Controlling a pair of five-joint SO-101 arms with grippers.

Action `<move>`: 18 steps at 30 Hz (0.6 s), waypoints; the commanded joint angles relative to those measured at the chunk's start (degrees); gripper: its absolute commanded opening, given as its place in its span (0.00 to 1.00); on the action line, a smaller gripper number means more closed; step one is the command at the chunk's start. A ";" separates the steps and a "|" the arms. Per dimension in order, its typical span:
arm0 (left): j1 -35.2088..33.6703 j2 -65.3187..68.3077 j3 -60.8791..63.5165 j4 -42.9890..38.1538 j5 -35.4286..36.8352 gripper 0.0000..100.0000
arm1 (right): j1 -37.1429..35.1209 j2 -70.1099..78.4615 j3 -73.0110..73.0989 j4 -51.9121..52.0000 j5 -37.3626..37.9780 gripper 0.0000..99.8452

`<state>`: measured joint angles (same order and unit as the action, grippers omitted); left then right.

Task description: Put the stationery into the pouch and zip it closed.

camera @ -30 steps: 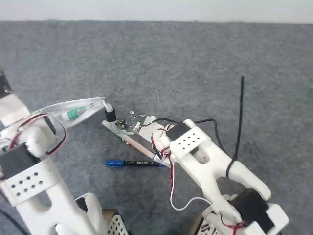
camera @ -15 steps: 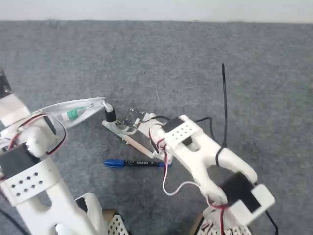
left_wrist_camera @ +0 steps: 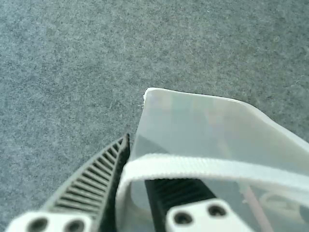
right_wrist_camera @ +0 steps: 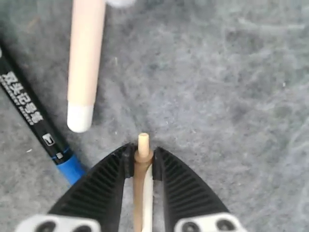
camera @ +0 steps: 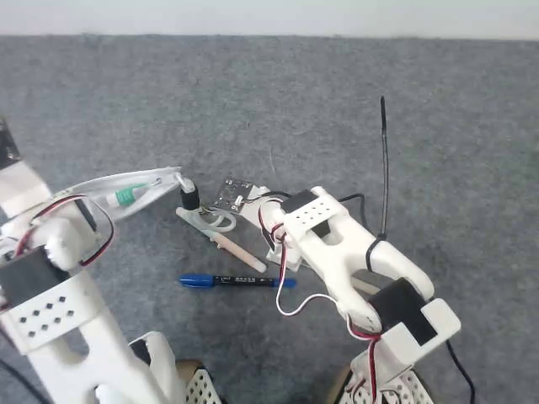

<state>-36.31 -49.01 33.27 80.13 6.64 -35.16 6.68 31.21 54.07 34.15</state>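
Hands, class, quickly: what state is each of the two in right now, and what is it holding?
Left hand: closed on the pouch edge.
Right hand: closed on a thin tan stick.

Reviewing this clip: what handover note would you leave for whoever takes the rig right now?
Left gripper: shut on the rim of the pouch.
Right gripper: shut on a thin tan stick.
On the carpet: blue-capped marker and beige pen, side by side.
Done: a green-marked item lies in the pouch.
Left: load the held stick, pen and marker, then zip.
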 commanded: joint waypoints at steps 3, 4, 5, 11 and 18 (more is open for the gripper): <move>-0.44 0.35 -0.31 -2.02 -0.79 0.01 | 1.19 -0.13 -5.27 0.48 1.14 0.01; -0.44 0.35 -0.31 -2.02 -0.79 0.01 | 1.19 -0.22 -6.24 1.98 1.14 0.01; -0.44 0.35 -0.31 -2.02 -0.79 0.01 | 1.19 -0.48 -7.47 3.82 0.97 0.01; -0.44 0.35 -0.31 -2.02 -0.79 0.01 | 1.10 -8.57 -10.46 12.53 0.79 0.01; -0.44 0.35 -0.31 -2.02 -0.79 0.01 | 0.75 -13.93 -9.58 13.23 0.70 0.01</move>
<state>-36.31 -49.01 33.27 80.13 6.64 -34.64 -1.67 24.18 66.64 34.59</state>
